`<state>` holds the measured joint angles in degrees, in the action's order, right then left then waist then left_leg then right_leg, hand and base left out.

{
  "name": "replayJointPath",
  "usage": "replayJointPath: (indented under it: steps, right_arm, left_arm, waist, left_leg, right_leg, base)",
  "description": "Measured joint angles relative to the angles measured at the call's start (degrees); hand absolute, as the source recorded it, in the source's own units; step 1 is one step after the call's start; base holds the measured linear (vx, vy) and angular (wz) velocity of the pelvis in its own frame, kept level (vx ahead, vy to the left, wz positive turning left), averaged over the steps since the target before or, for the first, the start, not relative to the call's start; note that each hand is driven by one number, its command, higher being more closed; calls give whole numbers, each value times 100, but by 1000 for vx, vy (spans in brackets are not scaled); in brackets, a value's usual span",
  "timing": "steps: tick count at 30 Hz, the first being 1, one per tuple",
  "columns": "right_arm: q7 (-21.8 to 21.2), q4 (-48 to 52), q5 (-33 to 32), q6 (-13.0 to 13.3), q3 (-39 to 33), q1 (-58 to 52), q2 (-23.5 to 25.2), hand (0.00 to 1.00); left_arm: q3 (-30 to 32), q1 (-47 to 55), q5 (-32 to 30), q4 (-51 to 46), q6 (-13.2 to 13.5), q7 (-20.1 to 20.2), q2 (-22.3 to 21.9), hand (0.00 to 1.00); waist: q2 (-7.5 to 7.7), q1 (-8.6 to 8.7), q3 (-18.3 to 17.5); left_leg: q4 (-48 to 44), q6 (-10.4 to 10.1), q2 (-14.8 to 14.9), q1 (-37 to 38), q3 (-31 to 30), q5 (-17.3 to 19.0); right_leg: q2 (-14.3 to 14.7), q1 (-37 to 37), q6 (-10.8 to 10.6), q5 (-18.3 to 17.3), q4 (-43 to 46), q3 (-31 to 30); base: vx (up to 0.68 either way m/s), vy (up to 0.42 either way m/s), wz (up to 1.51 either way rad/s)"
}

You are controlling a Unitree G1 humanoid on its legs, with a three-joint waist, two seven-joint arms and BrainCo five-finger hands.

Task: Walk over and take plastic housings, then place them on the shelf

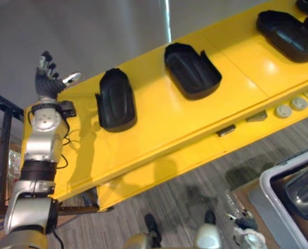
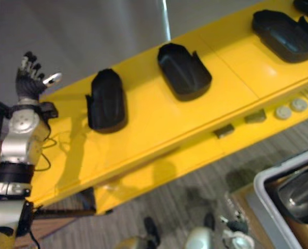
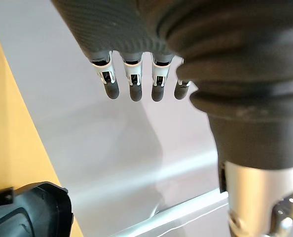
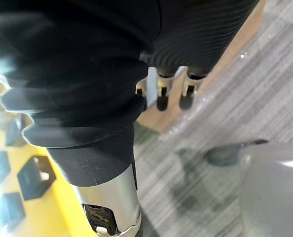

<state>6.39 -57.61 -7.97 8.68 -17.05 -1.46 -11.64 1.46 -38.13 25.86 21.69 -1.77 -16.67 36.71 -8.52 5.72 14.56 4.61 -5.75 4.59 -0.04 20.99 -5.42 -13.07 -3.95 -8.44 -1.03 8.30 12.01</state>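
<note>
1. Left eye view: the left hand (image 1: 49,80) is held up at the end of the yellow shelf (image 1: 159,129). Its fingers are spread wide and it holds nothing.
2. The nearest plastic housing (image 1: 116,99) lies on the shelf just beside this hand, not touching it. A second housing (image 1: 192,70) lies farther from the hand. A third housing (image 1: 289,33) lies farther still, and the picture's edge cuts it off.
3. In the left wrist view, one corner of the nearest housing shows past the fingertips (image 3: 131,91). The rest of it is cut off.
4. In the right wrist view, the right hand (image 4: 162,96) hangs low over the grey floor (image 4: 265,113). Its fingers hang loose and hold nothing. The dark cover hides most of them. A brown box (image 4: 235,49) sits just past them.
5. Well apart from the left hand, a grey bin (image 1: 268,187) is cut off at the corner. The black housing in the bin (image 1: 305,194) is hard to make out.
</note>
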Motion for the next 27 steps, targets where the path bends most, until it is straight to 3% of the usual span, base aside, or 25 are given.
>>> replayJointPath:
  steps: [6, 12, 15, 27]
  right_arm:
    - [-21, 111, 98, -39, 162, 11, -3, 0]
    - [-27, 393, 93, -69, 377, 15, -8, 0]
    - [-23, 549, 85, -70, 501, 54, -9, 0]
    - [-17, 628, 24, -121, 766, 175, -31, 0]
  left_arm:
    - [0, -9, 137, 506, -443, 1, -379, 0]
    - [1, -407, 539, 903, -797, 12, -557, 0]
    - [-1, -459, 562, 968, -867, 18, -628, 0]
    - [2, -873, 506, 1328, -963, -76, -1212, 0]
  waist:
    - [24, -4, 18]
    - [227, -17, 228]
    - [298, -23, 291]
    - [309, -142, 432]
  left_leg:
    - [2, -9, 5, -92, 66, -4]
    - [5, 14, -20, -207, 124, -37]
    - [27, 11, -21, -251, 160, -32]
    - [29, 4, -16, -258, 412, 64]
  right_leg:
    - [-8, -208, 20, -22, 153, -113]
    - [-90, -428, 23, -61, 343, -164]
    - [-94, -500, 23, -61, 364, -201]
    - [-130, -558, 30, -84, 435, -272]
  base:
    - [-16, 13, -4]
    - [-1, 2, -1]
    - [13, 9, -3]
    - [23, 11, -2]
